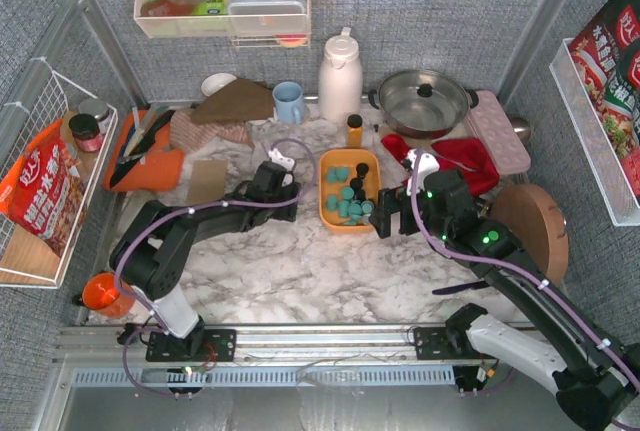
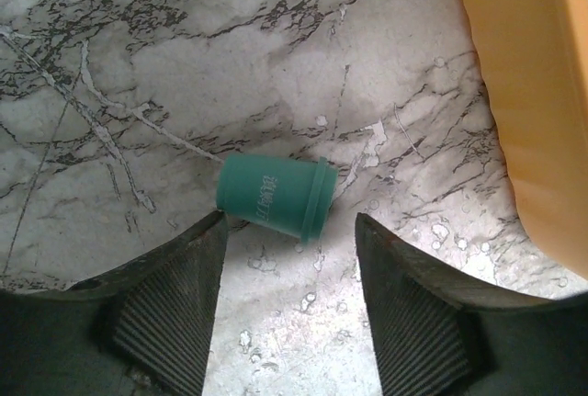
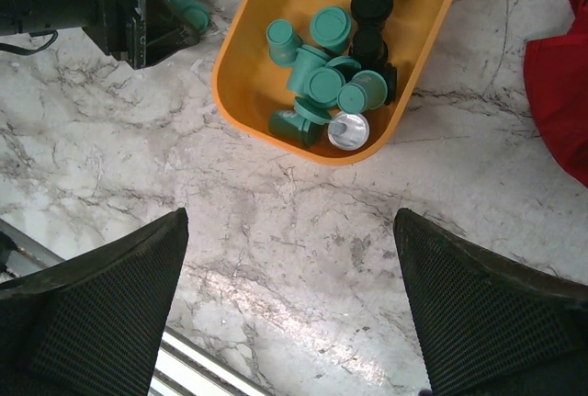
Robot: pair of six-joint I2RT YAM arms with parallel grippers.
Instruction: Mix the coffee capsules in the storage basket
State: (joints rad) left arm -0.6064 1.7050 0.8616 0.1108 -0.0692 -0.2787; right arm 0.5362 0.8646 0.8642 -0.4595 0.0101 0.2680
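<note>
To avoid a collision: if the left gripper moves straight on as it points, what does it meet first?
Probably the teal capsule lying on its side on the table, ahead of the left gripper; depth is unclear.

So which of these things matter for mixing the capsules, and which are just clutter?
Job: orange storage basket; coffee capsules in it; one teal capsule lying outside it.
Lying about: white thermos jug; blue mug; lidded pot; pink egg tray; red cloth.
</note>
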